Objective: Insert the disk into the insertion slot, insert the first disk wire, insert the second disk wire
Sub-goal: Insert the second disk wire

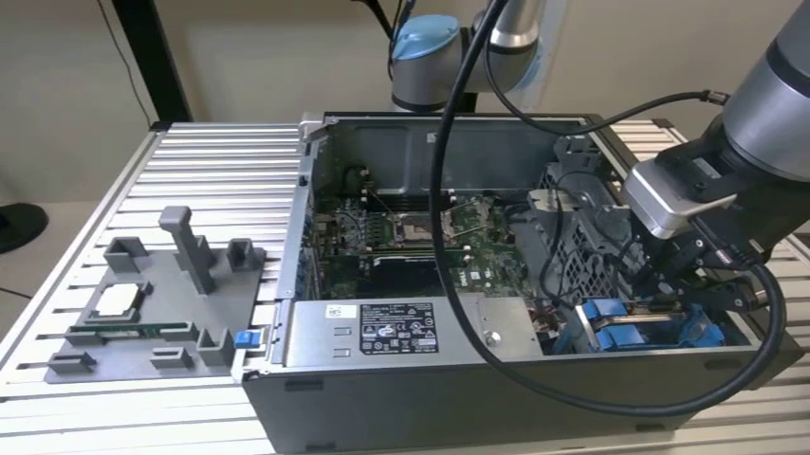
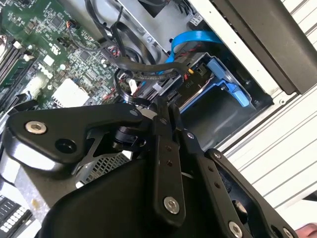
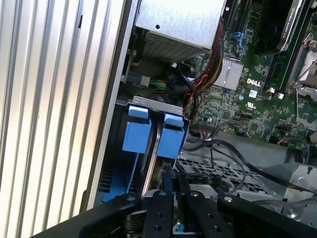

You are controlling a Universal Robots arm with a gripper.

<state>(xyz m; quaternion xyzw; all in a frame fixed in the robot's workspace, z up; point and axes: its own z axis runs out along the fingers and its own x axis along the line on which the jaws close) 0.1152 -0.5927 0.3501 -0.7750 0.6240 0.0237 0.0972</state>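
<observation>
The black tool [image 2: 166, 124], nearest the lens, pinched a dark wire connector at the disk [image 2: 198, 91], which sat in the insertion slot [image 1: 639, 332] at the exterior view's lower right. A skewed plug could have jammed, or snagged the loose cables [image 2: 133, 69] beside it.

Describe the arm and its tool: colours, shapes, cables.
The arm is a silver-grey cylinder with a light blue cap on the joint at the back. Thick black cables loop down from it. The wrist carries a grey block, and the tool is matte black, built of flat linkage bars pinned with silver screws.
</observation>
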